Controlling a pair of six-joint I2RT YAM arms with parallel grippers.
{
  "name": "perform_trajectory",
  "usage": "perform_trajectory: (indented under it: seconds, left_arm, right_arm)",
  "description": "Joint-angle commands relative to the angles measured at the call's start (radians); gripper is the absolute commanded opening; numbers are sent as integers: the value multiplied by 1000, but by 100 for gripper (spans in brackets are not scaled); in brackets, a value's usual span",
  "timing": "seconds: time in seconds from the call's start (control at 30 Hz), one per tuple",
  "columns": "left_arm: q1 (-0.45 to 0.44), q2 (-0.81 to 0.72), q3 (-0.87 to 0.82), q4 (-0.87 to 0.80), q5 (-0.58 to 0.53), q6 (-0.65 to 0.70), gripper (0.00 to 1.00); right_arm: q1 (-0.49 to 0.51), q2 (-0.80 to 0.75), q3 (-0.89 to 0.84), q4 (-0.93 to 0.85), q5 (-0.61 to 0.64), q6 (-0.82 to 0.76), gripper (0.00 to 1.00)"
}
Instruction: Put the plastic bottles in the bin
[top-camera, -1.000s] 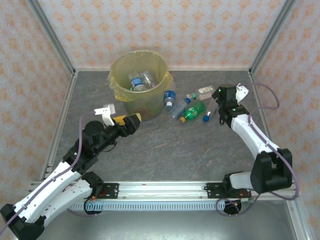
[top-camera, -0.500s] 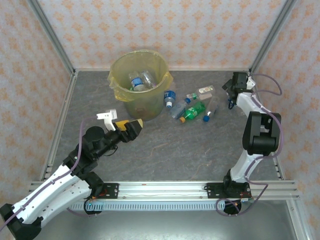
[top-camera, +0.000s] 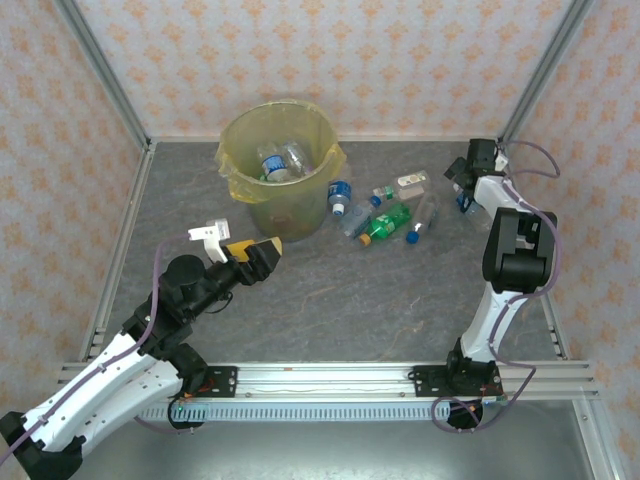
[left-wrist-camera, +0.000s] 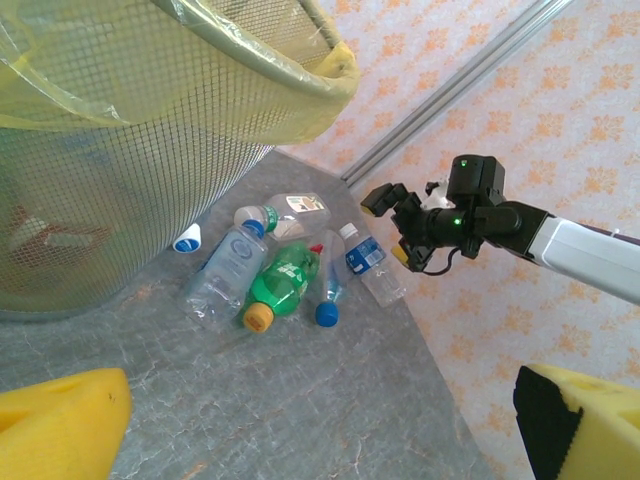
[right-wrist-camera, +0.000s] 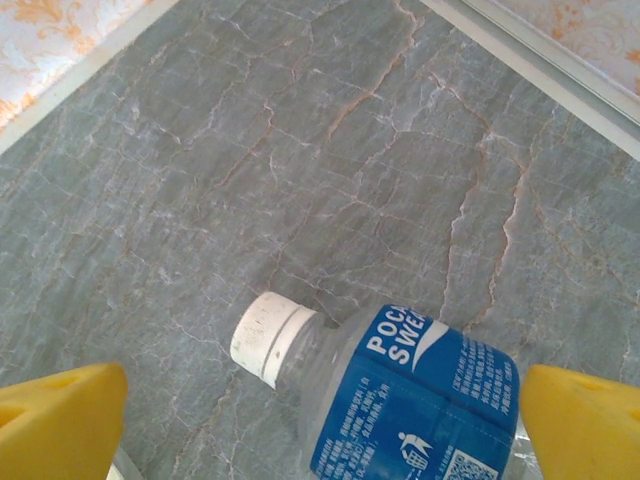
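Observation:
The bin (top-camera: 243, 135) is a yellow-lined bucket at the back, with bottles inside it (top-camera: 280, 160). Several plastic bottles lie to its right. Among them are a green one with an orange cap (top-camera: 388, 220) (left-wrist-camera: 282, 287), a clear one with a blue cap (top-camera: 340, 196) and a thin one with a blue cap (left-wrist-camera: 328, 298). My left gripper (top-camera: 262, 254) (left-wrist-camera: 320, 420) hangs open in front of the bin, holding nothing. My right gripper (top-camera: 464, 188) (right-wrist-camera: 322, 385) is open at the far right. It is low over a lying bottle with a white cap and blue label (right-wrist-camera: 410, 400) (left-wrist-camera: 368, 262), which sits between its fingers (right-wrist-camera: 60, 420).
The bin's mesh wall (left-wrist-camera: 110, 180) rises close on the left of the left wrist view. A metal frame post (top-camera: 530, 75) and the patterned side wall stand just behind the right gripper. Bare stone tabletop (top-camera: 360, 300) lies between the arms.
My right arm has swung from beside the bottle cluster to the far right corner, and its forearm now stands upright. My left gripper has drawn back slightly towards the near edge.

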Motion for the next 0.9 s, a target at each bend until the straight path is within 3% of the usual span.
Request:
perform_trajectory:
  seconds: [0.0,0.5,0.67,0.87]
  left_arm:
    - [-8,-21,2,-17,-14,-2,99]
    - [-8,-67,-1,-38,-32,3,99]
    - [-8,-63,12,-57,-20,0,99]
    - [-8,-98,8,-79,-50,0,99]
  right_arm:
    - [-8,-22,-39,-1,25,-22,100]
    - [-10,-88,-174,42,-24,8,100]
    - [-10,-35,-157,15,-6,4,88]
    - [-10,-30,-166,27,-13,20,83]
